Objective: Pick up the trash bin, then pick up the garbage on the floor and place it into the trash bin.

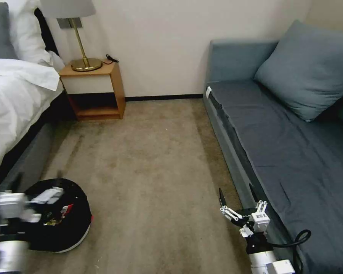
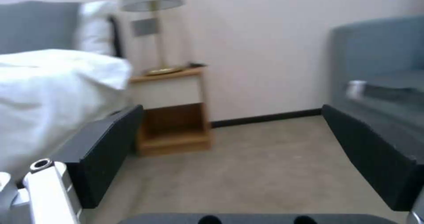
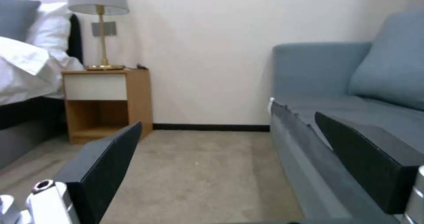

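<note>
The trash bin (image 1: 70, 236), round and lined with a glossy black bag, is at the lower left of the head view, beside the bed. Inside its mouth lie pieces of garbage: a red-and-white packet (image 1: 67, 208) and a gold-brown wrapper (image 1: 50, 221). My left gripper (image 1: 59, 198) hovers over the bin's mouth. In the left wrist view this gripper (image 2: 230, 114) is open, with the nightstand, wall and carpet seen between its dark fingers (image 2: 106, 144). My right gripper (image 1: 236, 192) is low by the sofa's front edge. It is open and holds nothing (image 3: 227, 123).
A white-sheeted bed (image 1: 15, 99) runs along the left. A wooden nightstand (image 1: 95, 91) with a brass lamp (image 1: 82, 38) stands against the back wall. A blue-grey sofa (image 1: 286, 144) with a cushion (image 1: 312, 72) lines the right. Bare tan carpet (image 1: 152, 163) lies between them.
</note>
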Available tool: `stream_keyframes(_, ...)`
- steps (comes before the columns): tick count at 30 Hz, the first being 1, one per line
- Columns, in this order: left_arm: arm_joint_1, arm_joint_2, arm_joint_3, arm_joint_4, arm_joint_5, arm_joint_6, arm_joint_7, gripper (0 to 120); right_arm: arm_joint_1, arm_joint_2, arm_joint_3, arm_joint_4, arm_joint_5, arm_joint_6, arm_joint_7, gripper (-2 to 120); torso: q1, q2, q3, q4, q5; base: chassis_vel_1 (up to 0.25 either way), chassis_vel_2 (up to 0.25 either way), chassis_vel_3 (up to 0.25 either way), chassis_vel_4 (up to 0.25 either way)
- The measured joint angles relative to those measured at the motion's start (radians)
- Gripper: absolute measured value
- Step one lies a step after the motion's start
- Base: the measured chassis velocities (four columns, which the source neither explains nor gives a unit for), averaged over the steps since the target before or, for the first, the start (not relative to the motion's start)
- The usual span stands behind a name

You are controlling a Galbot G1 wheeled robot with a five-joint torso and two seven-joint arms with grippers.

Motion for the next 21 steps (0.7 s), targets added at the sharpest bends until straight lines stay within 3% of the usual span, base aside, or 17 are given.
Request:
stream_keyframes(4, 0.006, -0.027, 0.089, 0.034, 0.031, -0.093, 0.01, 100, 0.007, 0.01, -0.021, 0.007, -0.013, 0.001, -0.02, 100, 0.0, 0.0, 0.0, 0.0001, -0.0001, 0.0, 0.0, 0.0, 0.0)
stream_keyframes(21, -0.002, -0.034, 0.099, 0.043, 0.026, -0.105, 0.009, 100, 0.008, 0.013, -0.026, 0.008, -0.017, -0.002, -0.035, 100, 0.0, 0.0, 0.0, 0.0001, -0.0001, 0.0, 0.0, 0.0, 0.0)
